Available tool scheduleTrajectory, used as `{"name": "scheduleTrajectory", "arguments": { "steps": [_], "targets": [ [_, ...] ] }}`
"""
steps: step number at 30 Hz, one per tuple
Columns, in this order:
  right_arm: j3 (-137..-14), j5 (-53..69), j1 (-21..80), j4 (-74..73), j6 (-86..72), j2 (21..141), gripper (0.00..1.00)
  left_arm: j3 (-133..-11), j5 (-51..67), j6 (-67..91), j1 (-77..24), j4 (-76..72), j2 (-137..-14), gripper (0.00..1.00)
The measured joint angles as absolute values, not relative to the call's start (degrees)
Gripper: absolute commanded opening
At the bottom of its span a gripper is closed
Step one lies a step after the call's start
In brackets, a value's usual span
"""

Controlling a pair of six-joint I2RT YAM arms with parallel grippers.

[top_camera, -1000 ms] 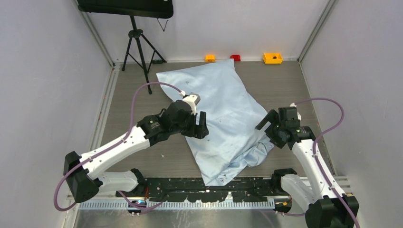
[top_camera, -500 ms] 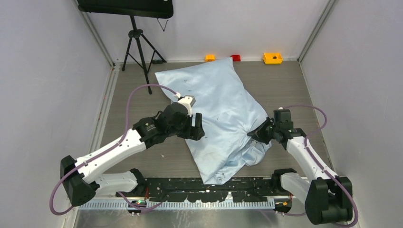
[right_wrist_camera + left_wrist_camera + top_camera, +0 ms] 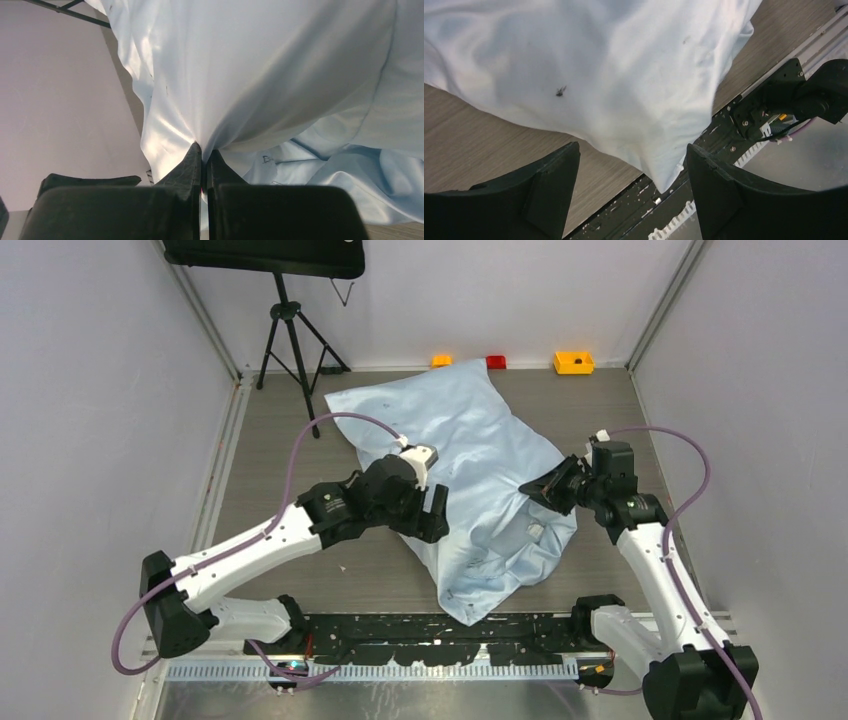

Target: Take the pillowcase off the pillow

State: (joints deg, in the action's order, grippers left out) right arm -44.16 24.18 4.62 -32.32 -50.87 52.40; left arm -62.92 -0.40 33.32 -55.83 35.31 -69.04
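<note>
The right gripper [image 3: 202,150], pinching the wrinkly light-blue fabric pillowcase [image 3: 470,450], is lifting it higher than before. The left gripper [image 3: 631,147] is hovering, fingers spread wide. The pillow is lying hidden inside.

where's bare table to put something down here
Bare table runs along the left wall between the tripod and the left arm. Another patch lies far right, between the pillowcase, the yellow bin and the right wall. The middle is crowded: pillowcase, left gripper, right gripper.

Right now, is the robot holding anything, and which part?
The right fingers pinch a fold of the pillowcase near its right edge. The left fingers hold nothing.
</note>
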Motion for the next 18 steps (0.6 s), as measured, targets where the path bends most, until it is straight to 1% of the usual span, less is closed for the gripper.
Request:
{"name": "scheduleTrajectory", "arguments": {
  "steps": [8,14,18],
  "targets": [
    [-46.68,27.29,4.64,-32.23,-52.99,55.35,0.03,-74.76,-11.14,25.21,-64.79,37.32,-74.06,0.79],
    [-48.45,28.18,4.64,-31.79,-53.60,55.88,0.03,-84.44,-17.52,18.26,-71.72,39.24,-82.08,0.80],
    [-48.45,28.36,4.64,-31.73,-54.04,55.92,0.04,-87.26,-19.00,16.32,-73.30,40.60,-87.96,0.79]
  ]
}}
